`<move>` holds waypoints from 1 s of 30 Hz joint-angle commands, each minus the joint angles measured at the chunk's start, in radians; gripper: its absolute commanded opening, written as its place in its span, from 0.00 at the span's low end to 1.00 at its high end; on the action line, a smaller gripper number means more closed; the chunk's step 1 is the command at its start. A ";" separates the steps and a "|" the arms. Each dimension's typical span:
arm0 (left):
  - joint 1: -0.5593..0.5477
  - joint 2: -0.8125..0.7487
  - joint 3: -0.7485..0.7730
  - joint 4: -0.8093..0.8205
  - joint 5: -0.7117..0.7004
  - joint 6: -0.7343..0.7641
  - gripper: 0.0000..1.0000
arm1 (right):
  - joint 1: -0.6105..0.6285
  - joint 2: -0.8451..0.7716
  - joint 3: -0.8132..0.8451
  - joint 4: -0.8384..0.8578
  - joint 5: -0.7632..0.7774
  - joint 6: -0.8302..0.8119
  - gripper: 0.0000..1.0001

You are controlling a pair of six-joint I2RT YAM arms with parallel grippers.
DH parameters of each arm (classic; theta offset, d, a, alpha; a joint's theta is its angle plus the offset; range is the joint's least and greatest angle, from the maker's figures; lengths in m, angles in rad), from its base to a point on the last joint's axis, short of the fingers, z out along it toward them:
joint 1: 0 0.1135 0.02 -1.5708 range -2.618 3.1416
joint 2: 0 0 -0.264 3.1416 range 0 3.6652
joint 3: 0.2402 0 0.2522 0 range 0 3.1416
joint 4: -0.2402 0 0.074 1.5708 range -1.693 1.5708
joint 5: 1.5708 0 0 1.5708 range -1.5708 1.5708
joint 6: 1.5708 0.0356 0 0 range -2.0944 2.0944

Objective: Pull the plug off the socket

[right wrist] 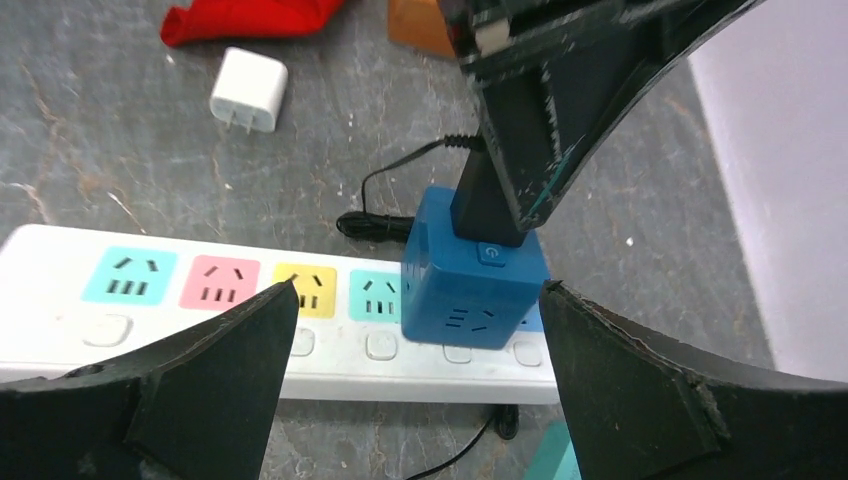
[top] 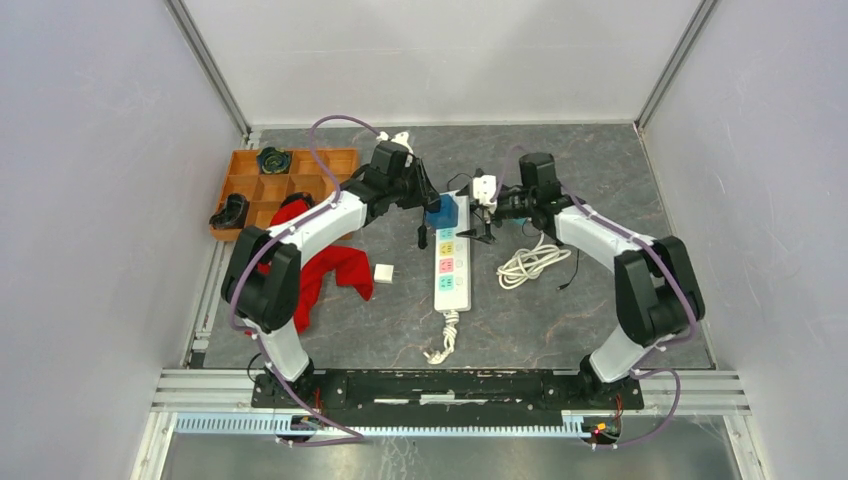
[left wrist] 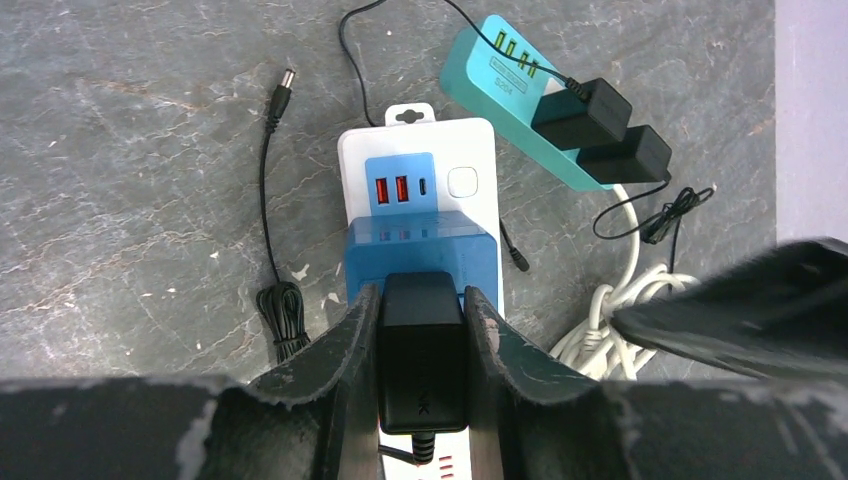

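A: What was lying on the counter (top: 600,180)?

B: A white power strip (top: 452,270) in the middle, its length running from the near edge toward the far edge. On its far end sat a blue socket cube (top: 440,213), and the black plug (left wrist: 421,350) was seated in the cube's top face.

A: Which way did the plug point?

B: Going by the right wrist view, it stood roughly upright. Its long axis rose off the cube, the prongs were down and hidden inside, and its cord (right wrist: 400,165) left from the upper end.

A: And the arms?

B: The left pincer (left wrist: 422,300) was clamped on the plug, one finger flat on each long side. The right pincer (right wrist: 418,295) was spread wide and held nothing. It hung over the strip from the right-edge side, with the cube in front of its gap.

A: So which step was that?

B: I'd say the grip was made and the pull had not begun, since the plug sat fully home in the cube.

A: What did the next move call for?

B: A straight lift along the plug's own axis, up and away from the cube, with no sideways twist. My guess is that the cube or the strip might rise with it. The open right pincer looked well placed to come down and hold the cube in place.
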 commanded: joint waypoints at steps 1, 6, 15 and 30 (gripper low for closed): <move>-0.005 -0.070 0.000 0.122 0.076 0.028 0.02 | 0.037 0.076 0.048 0.095 0.118 -0.012 0.98; -0.004 -0.079 -0.019 0.142 0.098 0.013 0.02 | 0.040 0.145 0.096 0.168 0.201 0.140 0.98; -0.004 -0.101 -0.050 0.159 0.129 -0.005 0.02 | 0.072 0.242 0.176 0.109 0.232 0.130 0.98; 0.000 -0.196 -0.068 0.126 0.081 0.019 0.02 | 0.101 0.306 0.200 0.012 0.355 -0.006 0.04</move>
